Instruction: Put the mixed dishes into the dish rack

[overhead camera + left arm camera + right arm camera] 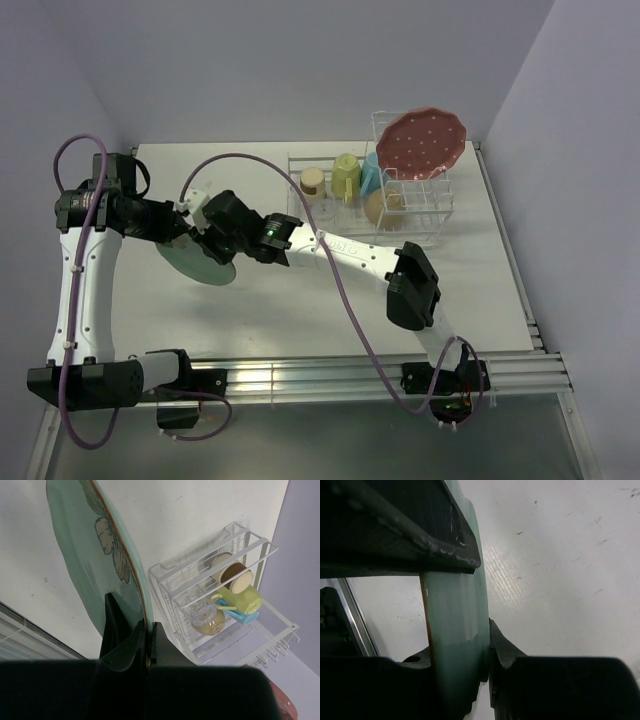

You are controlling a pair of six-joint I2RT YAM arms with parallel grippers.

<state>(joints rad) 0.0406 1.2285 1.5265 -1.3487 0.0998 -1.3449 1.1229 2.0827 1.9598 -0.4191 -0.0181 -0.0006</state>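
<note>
White tabletop [300,300] is carrying the dish rack [440,236] in its far right corner with pink plate [422,142] and mugs [346,177] loaded, while left gripper [148,630] and right gripper [462,655] are both clamping the mint-green plate [198,264], seemingly the last dish, toward the left edge.

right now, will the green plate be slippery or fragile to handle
Probably slippery: the green plate has a glossy glaze, and the left gripper and right gripper pinch only its rim. Likely stiff but breakable; it looks ceramic. Tilted as it is, it could pivot if either slips.
</note>
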